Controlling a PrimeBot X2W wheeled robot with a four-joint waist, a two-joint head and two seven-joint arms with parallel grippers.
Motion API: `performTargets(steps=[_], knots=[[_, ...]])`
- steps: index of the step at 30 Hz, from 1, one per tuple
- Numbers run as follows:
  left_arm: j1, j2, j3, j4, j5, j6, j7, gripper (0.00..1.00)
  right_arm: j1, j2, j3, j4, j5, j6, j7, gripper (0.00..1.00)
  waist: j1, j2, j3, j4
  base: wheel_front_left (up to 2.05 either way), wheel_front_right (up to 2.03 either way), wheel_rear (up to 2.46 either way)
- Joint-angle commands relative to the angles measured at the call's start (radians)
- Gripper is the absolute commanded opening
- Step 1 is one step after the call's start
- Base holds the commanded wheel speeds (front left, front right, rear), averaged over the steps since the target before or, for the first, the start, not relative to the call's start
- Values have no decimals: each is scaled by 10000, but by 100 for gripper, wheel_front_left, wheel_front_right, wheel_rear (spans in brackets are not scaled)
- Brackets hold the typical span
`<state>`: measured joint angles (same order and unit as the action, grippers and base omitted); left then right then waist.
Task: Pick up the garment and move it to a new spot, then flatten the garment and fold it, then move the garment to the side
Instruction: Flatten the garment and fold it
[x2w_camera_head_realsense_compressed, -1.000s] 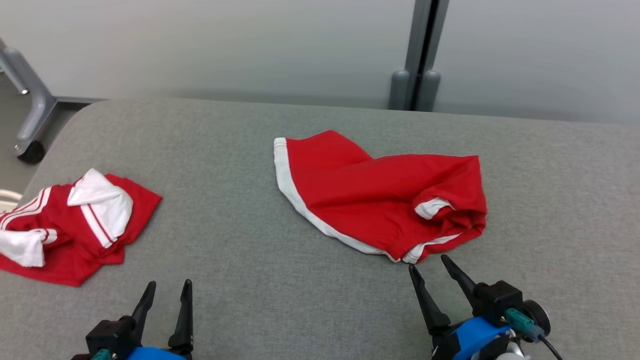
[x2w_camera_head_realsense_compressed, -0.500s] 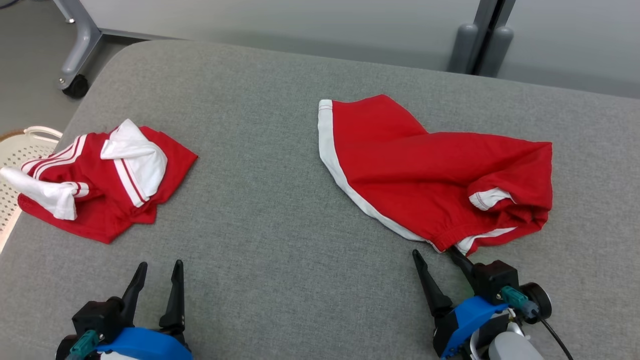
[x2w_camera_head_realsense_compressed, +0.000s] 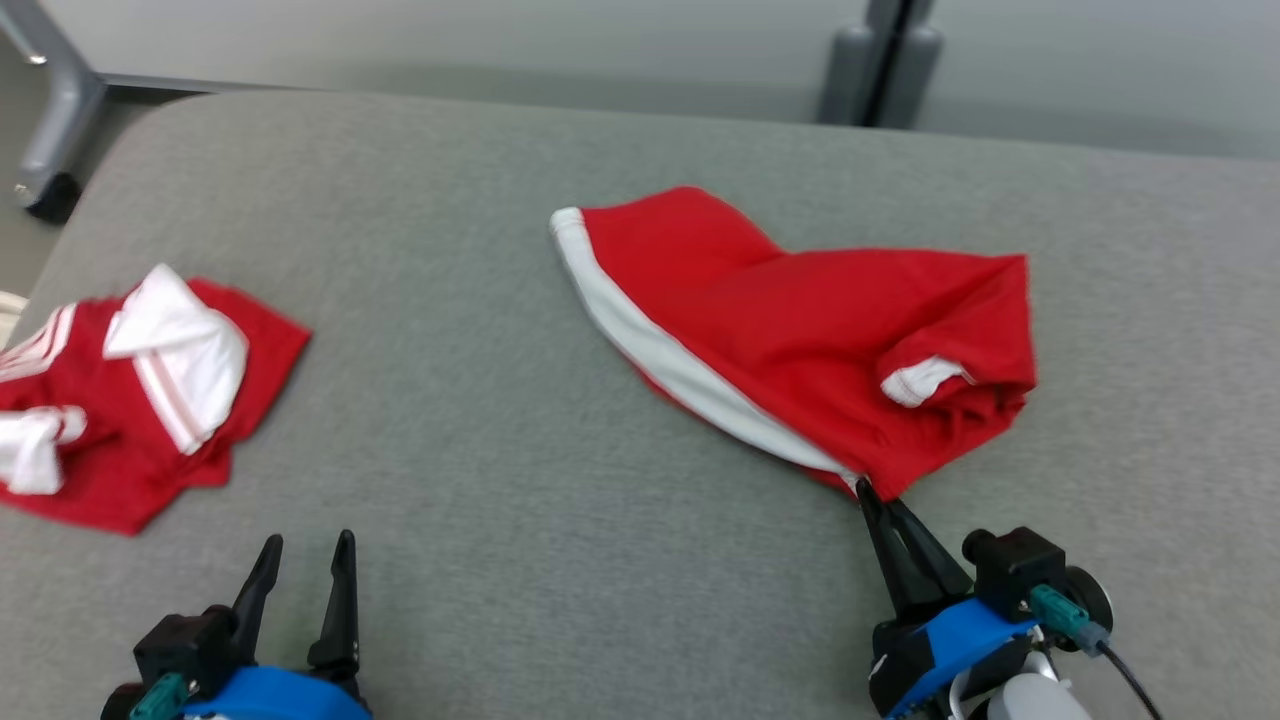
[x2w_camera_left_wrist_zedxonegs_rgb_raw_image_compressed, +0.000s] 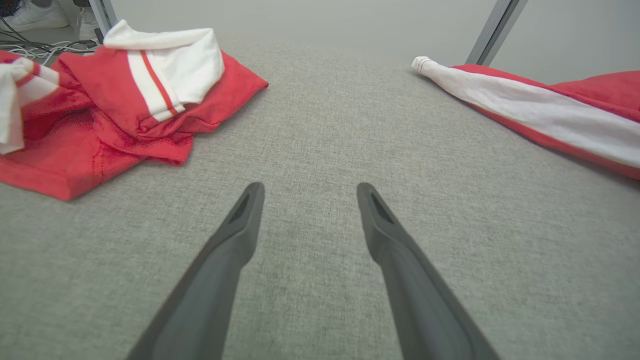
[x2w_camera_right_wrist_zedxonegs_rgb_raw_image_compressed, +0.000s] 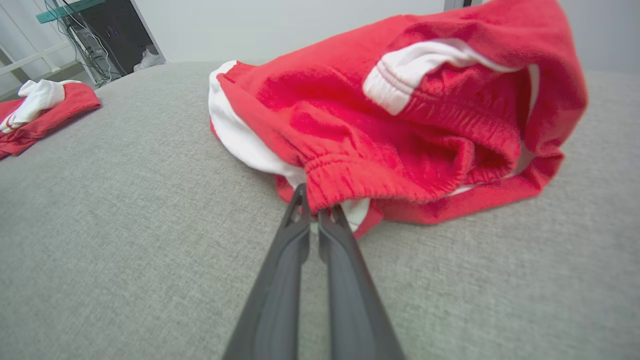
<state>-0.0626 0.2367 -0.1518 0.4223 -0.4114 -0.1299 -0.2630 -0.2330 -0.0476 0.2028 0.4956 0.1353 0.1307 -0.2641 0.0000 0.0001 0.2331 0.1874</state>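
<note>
The garment (x2w_camera_head_realsense_compressed: 800, 330) is a pair of red shorts with white trim, lying rumpled on the grey table (x2w_camera_head_realsense_compressed: 500, 480) right of centre. My right gripper (x2w_camera_head_realsense_compressed: 868, 492) is shut on its near corner, at the elastic waistband (x2w_camera_right_wrist_zedxonegs_rgb_raw_image_compressed: 350, 180), and that corner is not yet lifted off the cloth surface. In the right wrist view the two fingers (x2w_camera_right_wrist_zedxonegs_rgb_raw_image_compressed: 295, 240) pinch the red hem together at their tips. My left gripper (x2w_camera_head_realsense_compressed: 305, 550) stands open at the lower left, over bare table with nothing between its fingers (x2w_camera_left_wrist_zedxonegs_rgb_raw_image_compressed: 235, 235). The garment's white stripe (x2w_camera_left_wrist_zedxonegs_rgb_raw_image_compressed: 540, 110) shows at the right of the left wrist view.
A second red and white garment (x2w_camera_head_realsense_compressed: 130, 400) lies crumpled at the table's left edge, also seen as a red and white heap (x2w_camera_left_wrist_zedxonegs_rgb_raw_image_compressed: 115, 100) ahead-left of my left gripper. A grey post (x2w_camera_head_realsense_compressed: 885, 60) stands behind the table's far edge, and a wheeled frame leg (x2w_camera_head_realsense_compressed: 45, 150) at the far left.
My right gripper has reached the shorts' near corner and closed on it. The head camera has shifted, so the whole picture has slid. The left gripper stays open.
</note>
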Motion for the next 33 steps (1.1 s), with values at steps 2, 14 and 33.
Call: performTargets(steps=[2, 14, 33], knots=[[124, -82, -33, -98, 134, -15, -27, 100, 628, -54, -174, -470, 22, 1, -3, 0, 0, -1, -477, -871, 0, 0, 0], [95, -231, -537, -436, 367, -16, -27, 100, 1745, -47, -1061, -709, -236, 1, -5, 0, 0, -1, -620, -2734, 0, 0, 0], [-763, 616, -2585, -1092, -326, -16, -27, 100, 985, -47, -2400, -1522, -952, 1, -5, 100, 0, -1, 177, -2951, 0, 0, 0]])
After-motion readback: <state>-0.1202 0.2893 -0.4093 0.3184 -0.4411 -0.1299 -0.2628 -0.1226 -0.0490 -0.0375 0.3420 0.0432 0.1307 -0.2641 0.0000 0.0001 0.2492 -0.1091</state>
